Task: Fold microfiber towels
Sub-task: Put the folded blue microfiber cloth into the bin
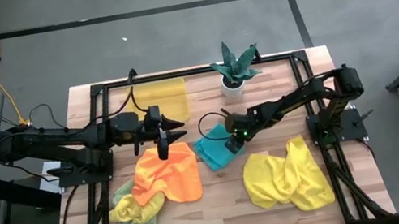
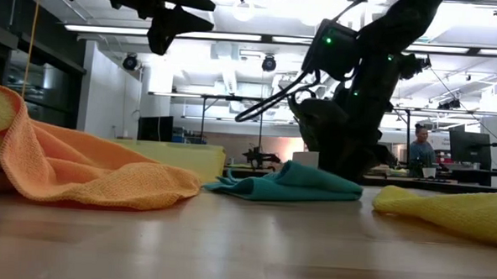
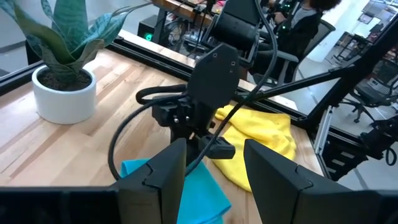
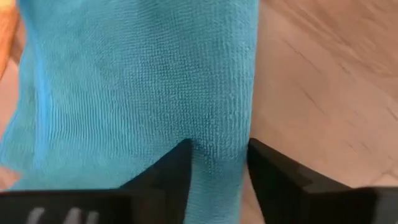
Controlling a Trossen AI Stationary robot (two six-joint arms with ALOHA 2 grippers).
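The teal towel (image 1: 212, 148) lies folded near the table's middle, between the orange towel (image 1: 168, 175) and the yellow towel (image 1: 287, 177). The right gripper (image 4: 217, 163) is down on its edge nearest the yellow towel, fingers part-way closed around a ridge of cloth; whether they grip it, I cannot tell. The left gripper (image 1: 164, 137) hovers half-open and empty, above the orange towel.

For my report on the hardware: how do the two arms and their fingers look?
Both arms are dark, nearly black. The left gripper and the right gripper each have two flat, angular dark fingers. Black cables loop along the right arm, where small green lights glow.
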